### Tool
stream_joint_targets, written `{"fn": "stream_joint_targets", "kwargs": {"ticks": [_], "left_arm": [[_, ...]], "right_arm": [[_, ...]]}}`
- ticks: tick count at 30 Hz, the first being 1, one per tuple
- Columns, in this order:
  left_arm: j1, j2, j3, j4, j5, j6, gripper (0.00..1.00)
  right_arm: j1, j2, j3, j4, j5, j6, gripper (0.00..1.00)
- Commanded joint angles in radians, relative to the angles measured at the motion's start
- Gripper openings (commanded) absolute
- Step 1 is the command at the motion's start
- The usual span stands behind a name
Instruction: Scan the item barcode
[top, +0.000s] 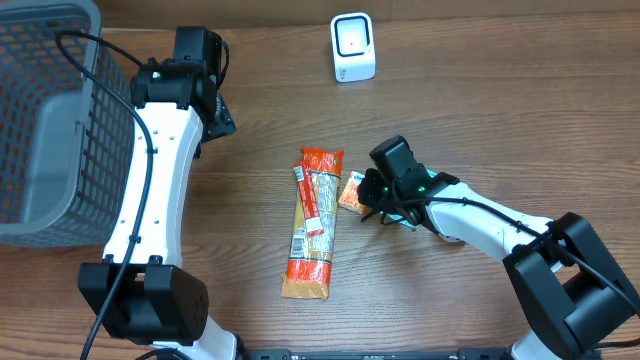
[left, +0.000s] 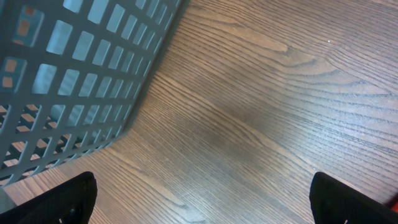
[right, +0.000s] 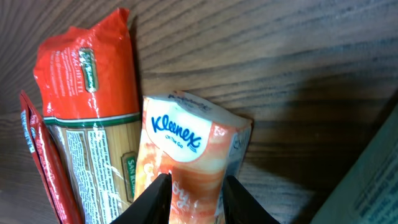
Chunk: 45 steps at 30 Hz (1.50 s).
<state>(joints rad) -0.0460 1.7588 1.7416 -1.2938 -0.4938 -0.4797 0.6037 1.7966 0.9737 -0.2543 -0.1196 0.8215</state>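
A small orange-and-white Kleenex tissue pack (top: 351, 192) (right: 186, 146) sits at mid-table, its left edge against a long red spaghetti packet (top: 314, 222) (right: 93, 124). My right gripper (top: 372, 200) (right: 194, 190) is closing on the near end of the tissue pack, one black finger to each side. No barcode shows on the pack's visible face. The white barcode scanner (top: 353, 47) stands at the far edge of the table. My left gripper (top: 215, 112) (left: 202, 202) hangs wide open over bare wood beside the basket, holding nothing.
A grey mesh basket (top: 45, 120) (left: 68, 74) takes up the far left corner, close to the left arm. The spaghetti packet lies lengthwise just left of the right gripper. Brown wood shows between the tissue pack and the scanner.
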Motion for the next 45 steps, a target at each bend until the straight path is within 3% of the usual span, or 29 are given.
{"fn": "stream_joint_targets", "kwargs": {"ticks": [1, 14, 34, 39, 45], "left_arm": [[-0.005, -0.007, 0.013, 0.001, 0.027, -0.003, 1.0], [-0.005, -0.007, 0.013, 0.001, 0.05, -0.003, 1.0], [-0.006, -0.007, 0.013, 0.001, 0.05, -0.003, 1.0], [-0.007, -0.007, 0.013, 0.001, 0.05, -0.003, 1.0], [-0.007, -0.007, 0.013, 0.001, 0.05, -0.003, 1.0]], "right_arm": [[0.001, 0.001, -0.006, 0.006, 0.025, -0.024, 0.3], [-0.067, 0.001, -0.007, -0.025, -0.1, -0.018, 0.3], [-0.053, 0.053, -0.008, -0.014, -0.1, 0.02, 0.3], [-0.053, 0.065, -0.008, 0.0, -0.103, 0.019, 0.24], [-0.053, 0.065, -0.008, 0.0, -0.103, 0.019, 0.04]]}}
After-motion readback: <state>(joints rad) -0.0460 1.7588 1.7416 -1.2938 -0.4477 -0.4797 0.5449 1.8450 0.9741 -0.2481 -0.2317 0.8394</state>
